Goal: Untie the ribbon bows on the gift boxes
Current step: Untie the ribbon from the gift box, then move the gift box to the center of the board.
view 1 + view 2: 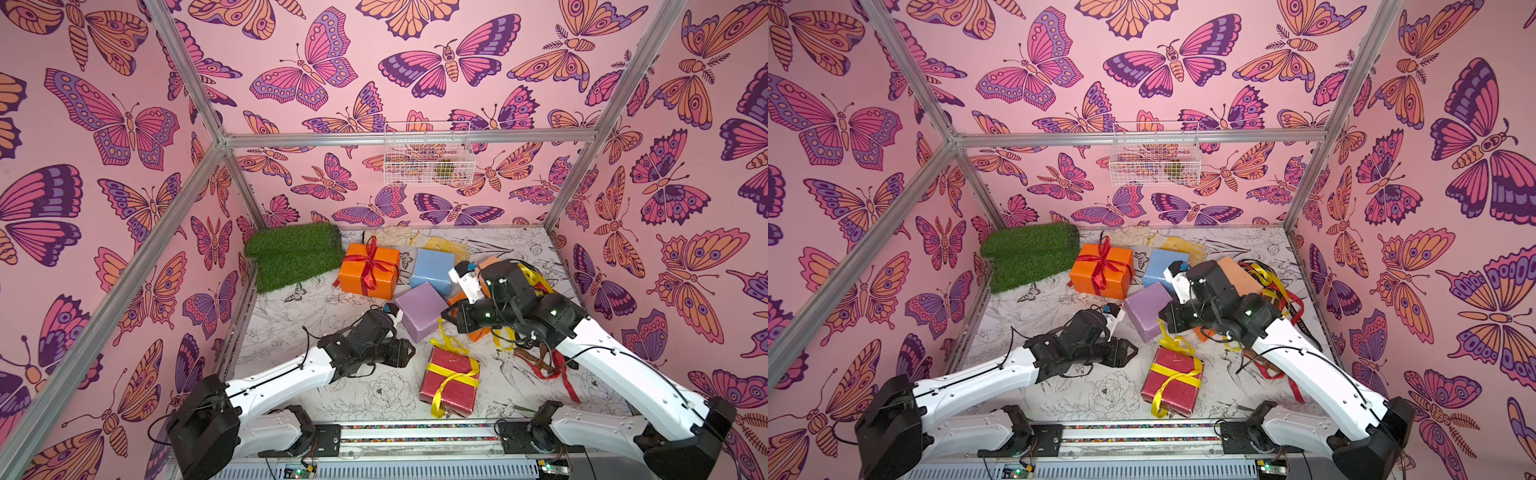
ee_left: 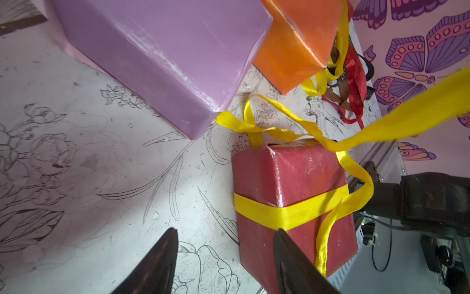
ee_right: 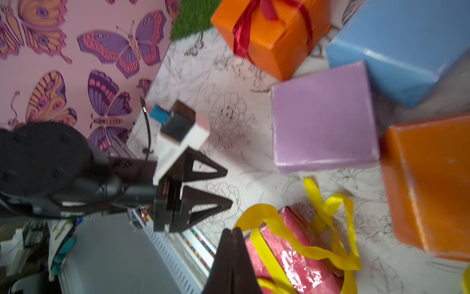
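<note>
A dark red gift box [image 1: 453, 390] lies near the front with a yellow ribbon [image 2: 287, 216] around it, its bow loose. One yellow tail rises from the box to my right gripper [image 1: 444, 313], which is shut on it well above the box; the wrist view shows the jaws [image 3: 232, 230] pressed together at the ribbon's loop. My left gripper [image 2: 225, 231] is open and holds nothing, low over the table at the box's left side [image 1: 410, 353]. At the back, an orange gift box [image 1: 357, 276] carries a tied red ribbon bow [image 1: 371, 264].
Bare lilac [image 1: 419, 311] and light blue [image 1: 432, 266] boxes sit mid-table, and a second orange box [image 2: 300, 38] lies under the right arm. Loose ribbons [image 1: 536, 357] are piled at the right. Green turf [image 1: 295, 253], gloves [image 1: 440, 243] and a wire basket [image 1: 426, 153] are at the back.
</note>
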Robot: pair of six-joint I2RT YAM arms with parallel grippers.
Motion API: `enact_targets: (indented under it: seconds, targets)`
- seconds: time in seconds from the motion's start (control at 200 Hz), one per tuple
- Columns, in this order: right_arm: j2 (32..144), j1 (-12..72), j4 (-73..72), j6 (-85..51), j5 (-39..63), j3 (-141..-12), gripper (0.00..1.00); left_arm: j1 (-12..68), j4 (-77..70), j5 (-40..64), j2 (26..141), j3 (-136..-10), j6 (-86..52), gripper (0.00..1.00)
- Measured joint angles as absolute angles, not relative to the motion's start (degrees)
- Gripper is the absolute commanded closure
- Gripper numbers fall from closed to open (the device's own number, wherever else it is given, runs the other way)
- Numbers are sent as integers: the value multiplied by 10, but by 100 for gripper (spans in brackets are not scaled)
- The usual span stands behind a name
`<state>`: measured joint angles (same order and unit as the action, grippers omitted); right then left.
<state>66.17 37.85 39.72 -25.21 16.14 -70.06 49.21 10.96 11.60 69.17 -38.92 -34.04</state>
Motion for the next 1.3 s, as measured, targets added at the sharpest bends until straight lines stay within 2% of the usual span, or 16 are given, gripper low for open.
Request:
enact_targets:
  seconds: [0.155, 0.185, 0.22, 0.26, 0.301, 0.446, 0.551, 0.611, 0.776, 0.907, 1.032, 1.297]
  targets:
    - [688, 272, 397, -239, 158, -768, 100, 510, 80, 138, 722, -393, -339, 39]
    - [698, 247, 399, -239, 156, -781, 85, 513, 73, 140, 732, -394, -339, 40]
    - [711, 222, 403, -239, 148, -795, 61, 516, 67, 142, 743, -396, -339, 40]
    - [730, 196, 415, -236, 128, -814, 47, 519, 60, 143, 754, -396, -340, 40]
    - [751, 180, 435, -230, 108, -833, 41, 521, 58, 145, 762, -396, -340, 40]
    - [773, 185, 487, -220, 74, -825, 32, 524, 54, 151, 771, -397, -341, 40]
    - [748, 206, 529, -225, 72, -778, 32, 525, 46, 153, 771, -397, -341, 40]
    - [701, 225, 492, -249, 72, -703, 37, 525, 43, 153, 772, -397, -340, 40]
    - [592, 287, 546, -304, 92, -565, 46, 525, 43, 157, 791, -412, -338, 40]
    - [575, 326, 543, -345, 111, -511, 46, 525, 39, 168, 823, -431, -336, 41]
    - [565, 358, 519, -386, 140, -445, 50, 525, 33, 178, 843, -439, -336, 41]
    - [560, 376, 464, -437, 168, -377, 50, 525, 25, 202, 856, -440, -337, 44]
